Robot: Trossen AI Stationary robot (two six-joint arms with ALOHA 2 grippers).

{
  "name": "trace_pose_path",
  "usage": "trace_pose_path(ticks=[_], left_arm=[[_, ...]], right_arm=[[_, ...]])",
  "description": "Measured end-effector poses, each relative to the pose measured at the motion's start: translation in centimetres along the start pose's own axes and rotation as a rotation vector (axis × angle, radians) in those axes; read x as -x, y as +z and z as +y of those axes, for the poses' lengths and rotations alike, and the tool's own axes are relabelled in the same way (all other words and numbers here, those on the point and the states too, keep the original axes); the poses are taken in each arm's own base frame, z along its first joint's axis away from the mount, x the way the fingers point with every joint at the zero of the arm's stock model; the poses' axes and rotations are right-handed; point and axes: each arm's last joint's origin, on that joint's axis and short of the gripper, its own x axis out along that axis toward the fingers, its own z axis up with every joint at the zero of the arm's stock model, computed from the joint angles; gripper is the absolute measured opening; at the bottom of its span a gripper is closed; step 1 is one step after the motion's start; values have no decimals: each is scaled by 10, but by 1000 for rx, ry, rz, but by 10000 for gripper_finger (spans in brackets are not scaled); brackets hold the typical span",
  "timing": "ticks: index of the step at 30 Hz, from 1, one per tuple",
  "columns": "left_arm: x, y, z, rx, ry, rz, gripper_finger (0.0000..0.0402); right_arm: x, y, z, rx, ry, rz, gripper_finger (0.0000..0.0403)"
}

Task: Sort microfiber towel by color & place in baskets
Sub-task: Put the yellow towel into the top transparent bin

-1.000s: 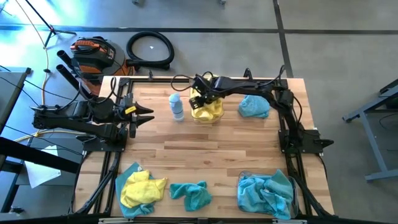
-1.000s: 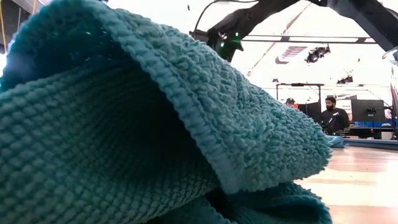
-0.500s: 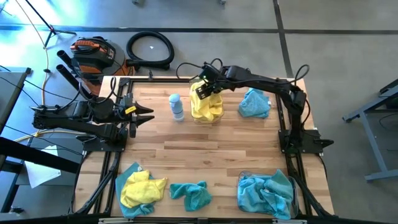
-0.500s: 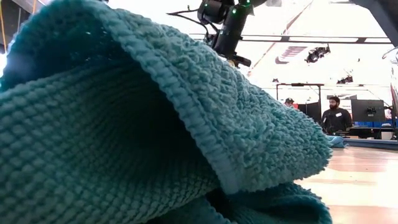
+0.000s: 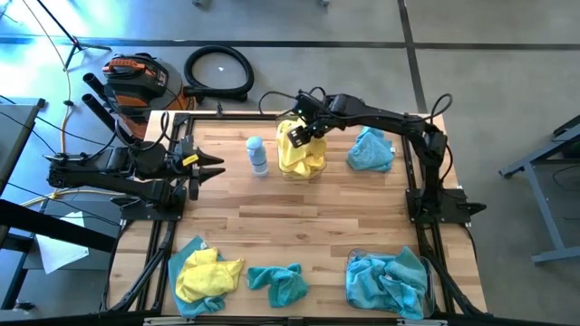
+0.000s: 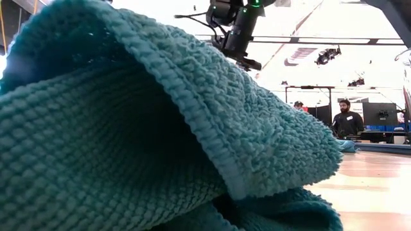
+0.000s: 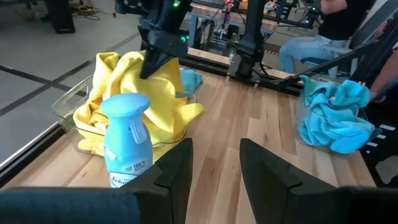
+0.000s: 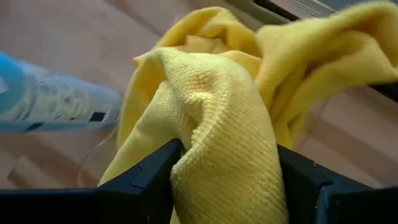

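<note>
Reaching across the upper middle of the high view, the right gripper (image 5: 296, 138) sits over a clear basket (image 5: 314, 171) heaped with yellow towels (image 5: 304, 156), and the right wrist view shows a fold of yellow towel (image 8: 224, 137) bulging between its two dark fingers (image 8: 140, 180), which stand wide with the cloth filling the gap and pressing on both. Just left of that basket in the high view stands a small white-and-blue bottle (image 5: 258, 155); a loose teal towel (image 5: 370, 150) lies on the wooden table (image 5: 317, 226) to the basket's right, near the right arm's elbow. At the left edge of the frame the left gripper (image 5: 213, 170) waits high by the table's side, its fingers (image 7: 177, 171) parted and empty, looking past the bottle (image 7: 127, 146) toward the yellow-filled basket (image 7: 68, 106) and, at the far right of that view, a second basket (image 7: 298, 106) with teal towels (image 7: 336, 115) in it. In the high view that second basket (image 5: 424, 299) sits at the lower right. Along the bottom edge lie a yellow towel (image 5: 208, 274) resting on a teal one at lower left, and a crumpled teal towel (image 5: 277, 282) just right of them. The low view is almost wholly filled by a teal towel (image 6: 128, 141), with the right gripper (image 6: 234, 38) at the top and people seated far behind.
</note>
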Motion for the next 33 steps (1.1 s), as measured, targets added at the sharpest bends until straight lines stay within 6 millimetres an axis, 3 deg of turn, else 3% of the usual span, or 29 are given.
trace_pose_path(ticks=[4, 8, 14, 22, 33], left_arm=[[0, 0, 1, 0, 34, -8, 122], [0, 0, 2, 0, 66, -16, 122], [0, 1, 3, -1, 114, -27, 122], [0, 1, 4, -23, 143, -31, 122], [1, 2, 8, -46, 289, -61, 122]], right_arm=[[0, -3, 1, 13, -3, 19, 208], [0, -3, 2, 33, 123, 99, 208], [1, -9, -3, -4, 37, 130, 208], [2, -11, -4, -13, -43, 103, 208], [4, -7, 17, -21, 5, -59, 208]])
